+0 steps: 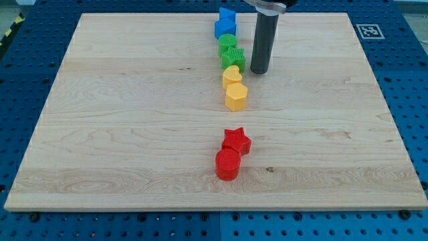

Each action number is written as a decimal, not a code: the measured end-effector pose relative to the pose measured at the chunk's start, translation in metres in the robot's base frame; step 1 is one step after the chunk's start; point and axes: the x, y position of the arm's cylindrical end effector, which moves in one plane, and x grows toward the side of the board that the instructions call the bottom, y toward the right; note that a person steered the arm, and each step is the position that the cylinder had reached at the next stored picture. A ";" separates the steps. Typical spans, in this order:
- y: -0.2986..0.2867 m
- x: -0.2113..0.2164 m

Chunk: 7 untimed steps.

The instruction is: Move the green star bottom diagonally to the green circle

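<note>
Blue pegboard frames a pale wooden board [120, 134]. Just left of my tip [259, 71], which is a bare rod holding nothing, sits the green star [234, 58], touching the green circle [227, 43] above it. Blue blocks [226, 23] lie farther up, yellow blocks [234, 88] and red blocks [231, 152] below.

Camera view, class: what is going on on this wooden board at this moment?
A robot arm's dark rod stands on the wooden board, my tip just to the view's right of the green star. The green circle sits directly above the star, touching it. Blue blocks lie above them, two yellow blocks below, and a red star and red cylinder further down.
</note>
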 end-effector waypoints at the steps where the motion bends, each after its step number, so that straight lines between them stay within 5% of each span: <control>1: -0.016 -0.017; 7: -0.046 -0.023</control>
